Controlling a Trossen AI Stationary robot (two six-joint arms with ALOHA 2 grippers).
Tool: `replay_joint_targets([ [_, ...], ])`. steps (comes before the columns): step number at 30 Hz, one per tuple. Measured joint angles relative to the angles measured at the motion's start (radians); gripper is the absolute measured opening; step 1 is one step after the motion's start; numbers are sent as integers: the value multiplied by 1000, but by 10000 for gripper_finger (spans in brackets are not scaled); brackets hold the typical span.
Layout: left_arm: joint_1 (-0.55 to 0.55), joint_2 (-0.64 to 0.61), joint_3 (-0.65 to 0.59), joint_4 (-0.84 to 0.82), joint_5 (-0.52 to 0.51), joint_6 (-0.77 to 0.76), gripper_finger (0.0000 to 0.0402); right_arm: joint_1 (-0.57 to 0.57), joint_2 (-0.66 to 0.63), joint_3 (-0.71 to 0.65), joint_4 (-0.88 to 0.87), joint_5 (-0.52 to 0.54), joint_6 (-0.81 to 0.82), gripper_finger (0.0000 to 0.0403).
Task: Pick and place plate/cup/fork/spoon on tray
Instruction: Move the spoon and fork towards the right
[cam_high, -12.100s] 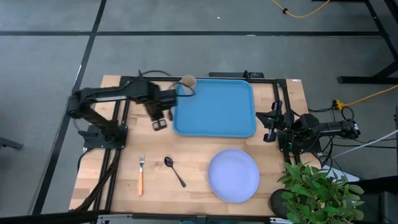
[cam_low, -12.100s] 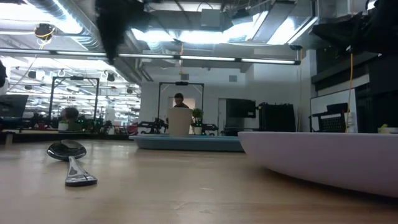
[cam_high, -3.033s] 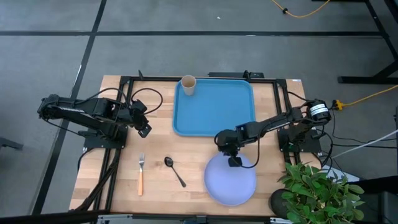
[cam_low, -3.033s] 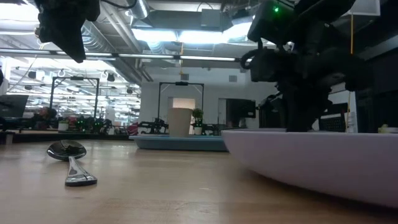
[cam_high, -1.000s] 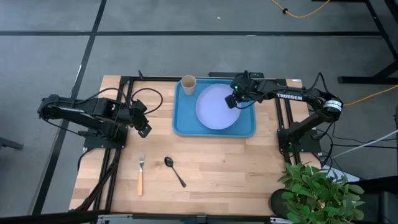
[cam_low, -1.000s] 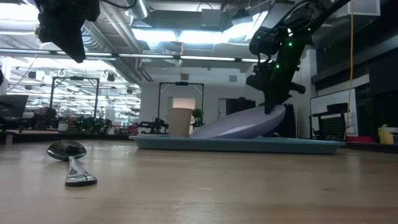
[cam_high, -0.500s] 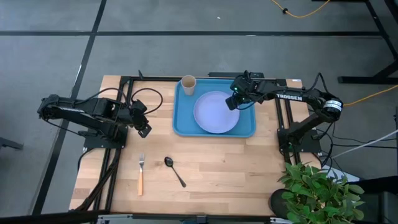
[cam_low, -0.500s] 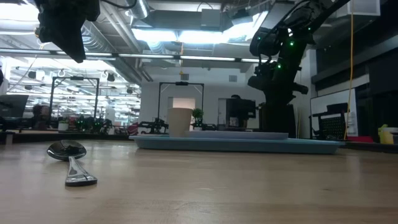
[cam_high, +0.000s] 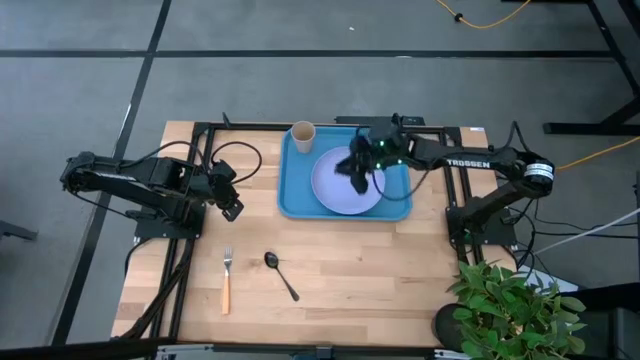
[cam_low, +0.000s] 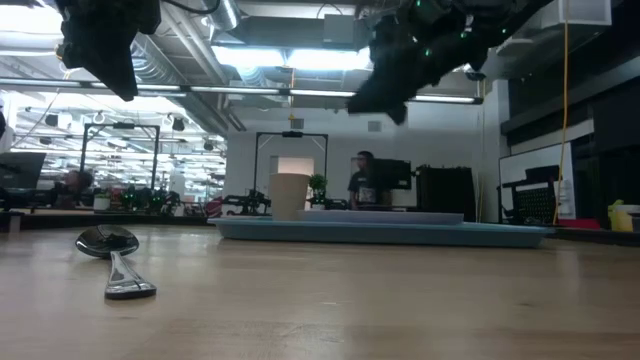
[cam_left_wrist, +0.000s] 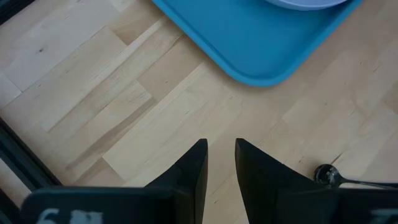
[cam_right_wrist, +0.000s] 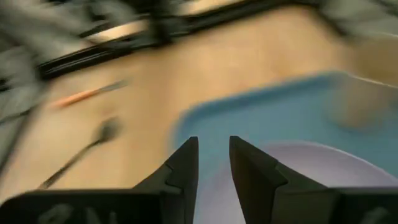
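Note:
The pale lavender plate (cam_high: 345, 185) lies flat in the blue tray (cam_high: 392, 200), and also shows in the low view (cam_low: 385, 214). The tan cup (cam_high: 302, 134) stands upright in the tray's far left corner. My right gripper (cam_high: 358, 168) hovers above the plate, narrowly open and empty; it is well clear of the plate in the low view (cam_low: 362, 104). My left gripper (cam_high: 230, 207) waits above bare table left of the tray, narrowly open and empty. The orange-handled fork (cam_high: 226, 280) and the dark spoon (cam_high: 281, 273) lie on the table near its front left.
A potted plant (cam_high: 510, 305) stands at the table's near right corner. Dark frame rails (cam_high: 200, 170) run along the table's left, far and right sides. Bare wood lies between the tray and the cutlery. A person (cam_low: 362, 182) stands in the room beyond the table.
My right gripper has lowered the tilted plate flat onto the tray and let go of its right rim. It has then risen and gone toward the table's left, over the plate. The plate now lies level in the tray.

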Motion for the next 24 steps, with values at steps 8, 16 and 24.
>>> replay_joint_targets([
  [8,0,0,0,0,0,0,75,192,2,0,27,-133,-91,95],
  [16,0,0,0,0,0,0,75,307,2,0,26,-127,-120,95],
  [24,0,0,0,2,-10,37,75,362,3,0,7,26,-113,95],
])
